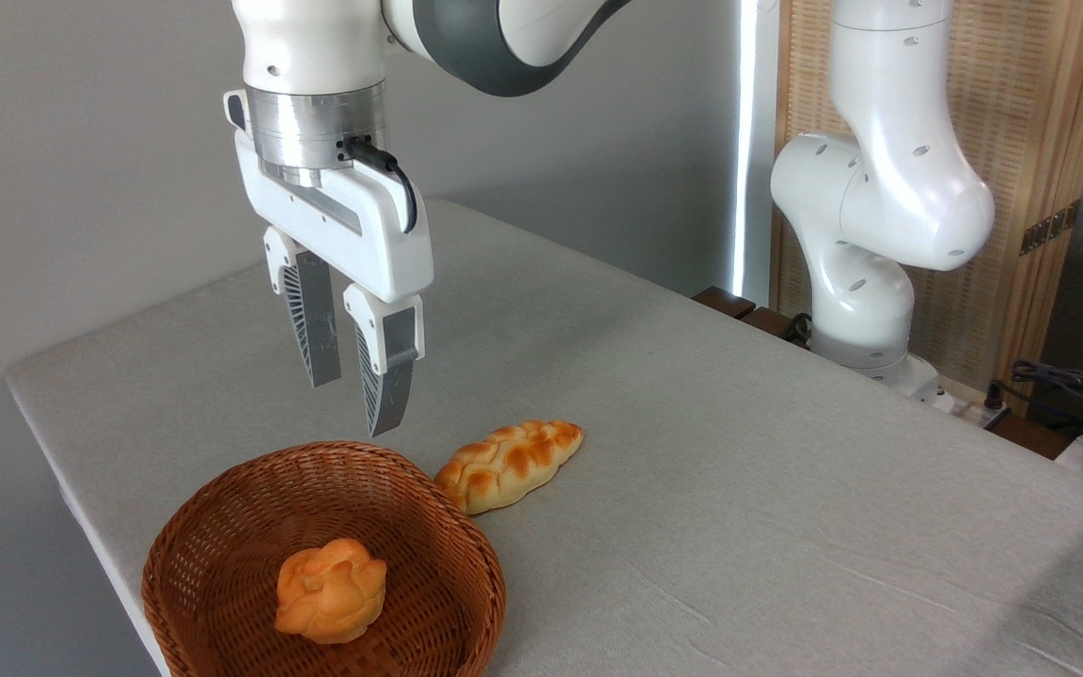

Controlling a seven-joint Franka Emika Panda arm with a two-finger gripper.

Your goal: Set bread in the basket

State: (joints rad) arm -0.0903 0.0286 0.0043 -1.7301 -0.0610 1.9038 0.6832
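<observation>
Your tool point(352, 406) hung open, empty, above basket point(222, 527) far rim. Bread point(508, 464) lay on bench point(739, 489) lower right of tool, touching basket's outer edge.

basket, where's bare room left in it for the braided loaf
The basket is bare along its back and right side, behind the knotted bun. The braided loaf lies by its right rim. The gripper hangs open above the back rim.

The arm point(889, 188) is glossy white with rounded joints, small dark screw holes and a grey band, ending in a ribbed silver flange with a black cable and a white gripper point(353, 400) bearing grey ribbed fingers point(316, 329).
</observation>
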